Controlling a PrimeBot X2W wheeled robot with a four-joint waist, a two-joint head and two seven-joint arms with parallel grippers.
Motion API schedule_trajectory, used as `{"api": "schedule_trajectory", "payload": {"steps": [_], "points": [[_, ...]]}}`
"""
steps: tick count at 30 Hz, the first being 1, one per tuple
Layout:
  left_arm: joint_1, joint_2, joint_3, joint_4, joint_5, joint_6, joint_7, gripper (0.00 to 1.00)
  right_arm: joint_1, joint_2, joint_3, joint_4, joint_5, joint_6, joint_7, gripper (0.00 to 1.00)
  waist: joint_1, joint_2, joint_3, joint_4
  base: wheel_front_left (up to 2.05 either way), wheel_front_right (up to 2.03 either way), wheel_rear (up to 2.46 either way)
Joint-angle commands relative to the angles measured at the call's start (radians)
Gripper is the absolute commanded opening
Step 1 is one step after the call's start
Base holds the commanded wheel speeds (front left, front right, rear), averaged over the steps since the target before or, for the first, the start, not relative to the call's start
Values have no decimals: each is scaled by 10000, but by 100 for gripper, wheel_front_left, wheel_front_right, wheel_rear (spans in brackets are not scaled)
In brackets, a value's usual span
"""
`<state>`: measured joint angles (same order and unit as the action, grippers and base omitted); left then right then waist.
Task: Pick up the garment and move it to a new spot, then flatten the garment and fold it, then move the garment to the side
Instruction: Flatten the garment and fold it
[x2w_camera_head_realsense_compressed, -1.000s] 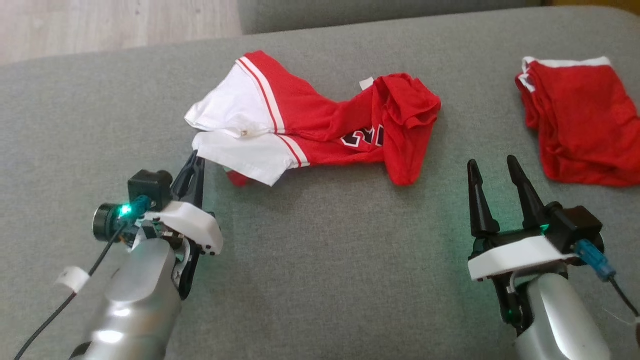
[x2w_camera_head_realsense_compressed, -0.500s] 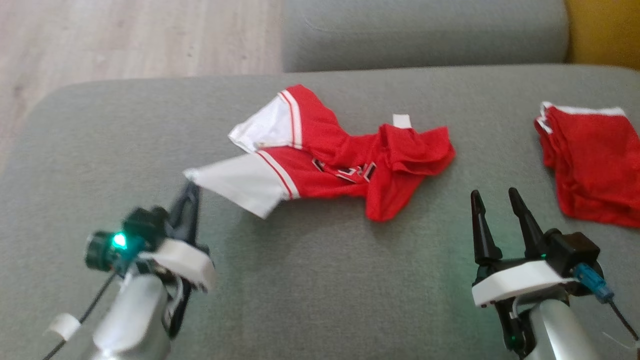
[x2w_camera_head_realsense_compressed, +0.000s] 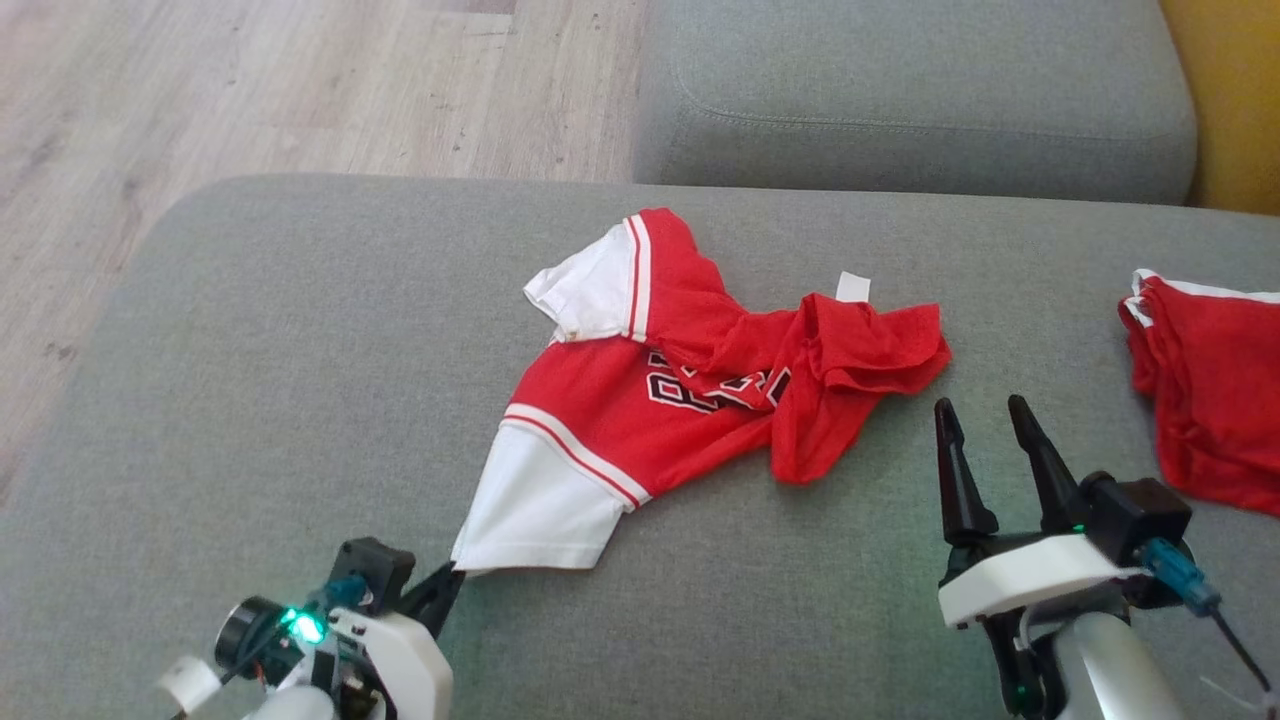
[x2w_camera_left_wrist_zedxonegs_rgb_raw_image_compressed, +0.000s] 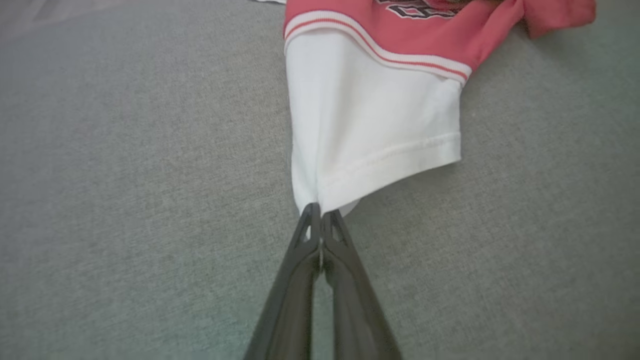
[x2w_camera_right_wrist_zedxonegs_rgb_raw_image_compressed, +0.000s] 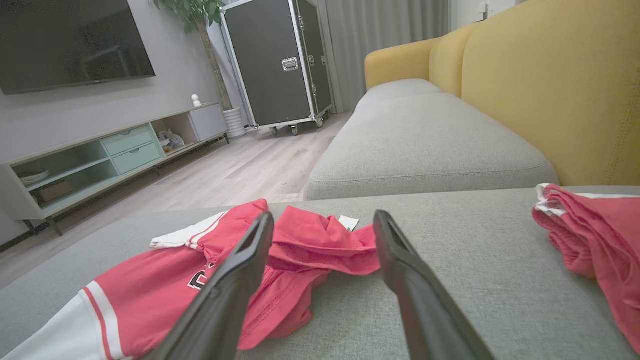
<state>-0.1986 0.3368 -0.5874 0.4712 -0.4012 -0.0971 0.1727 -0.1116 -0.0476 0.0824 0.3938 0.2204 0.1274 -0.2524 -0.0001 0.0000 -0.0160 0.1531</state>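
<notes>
- The garment, a red jersey with white sleeves, lies on the grey seat cushion. It sits about midway between the cushion's left and right edges and runs slantwise from near the front edge toward the far edge.
- The left gripper is near the front edge, toward the left corner. Its jaws are pinched fully together on the hem corner of the white sleeve, and the cloth fans out from that one point.
- The right gripper hovers above the cushion toward its front right, jaws spread wide with nothing between them. It is near the garment's bunched red end but apart from it.
- Handling, as I judge it: the fabric is light, thin and limp. It will sag and trail rather than keep a shape, and a single-corner pinch tends to draw it into a rope. It looks a little slick, so a shallow bite could slip off.
- The best holds are probably hems and seams, such as a cuff, a shoulder or a bottom corner. Two holds well apart would let the cloth spread.
- The red end is crumpled over itself, so the neck opening and bottom hem cannot be traced.
- The lettering is partly folded under and unreadable. A small white label pokes out on the far side.
- A second red piece at the right edge is cut off in the head view, and I cannot tell what kind it is.
- The fingers hide how deep the sleeve sits between them.
</notes>
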Motion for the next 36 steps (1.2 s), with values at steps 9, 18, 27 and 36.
{"api": "schedule_trajectory", "payload": {"steps": [9, 18, 27, 36], "points": [[-355, 328, 1380, -1669, -183, 1506, -852, 100, -262, -26, 299, -252, 36, 33, -93, 100, 1, 0, -65, -183, 0, 0, 0], [-540, -399, 2694, -1972, -907, 2106, -3328, 100, -294, -26, 215, -513, -184, 33, -93, 100, 1, 0, 29, -499, 0, 0, 0], [-90, -1236, 2986, -1416, -1178, 1644, -4299, 100, -395, -26, 240, -614, -493, 33, -94, 100, 1, 0, 336, -874, 0, 0, 0], [-20, -1847, 3462, -1362, -537, 1212, -4341, 100, -644, -26, 849, -467, -817, 33, -94, 100, 1, 0, 642, -624, 0, 0, 0]]}}
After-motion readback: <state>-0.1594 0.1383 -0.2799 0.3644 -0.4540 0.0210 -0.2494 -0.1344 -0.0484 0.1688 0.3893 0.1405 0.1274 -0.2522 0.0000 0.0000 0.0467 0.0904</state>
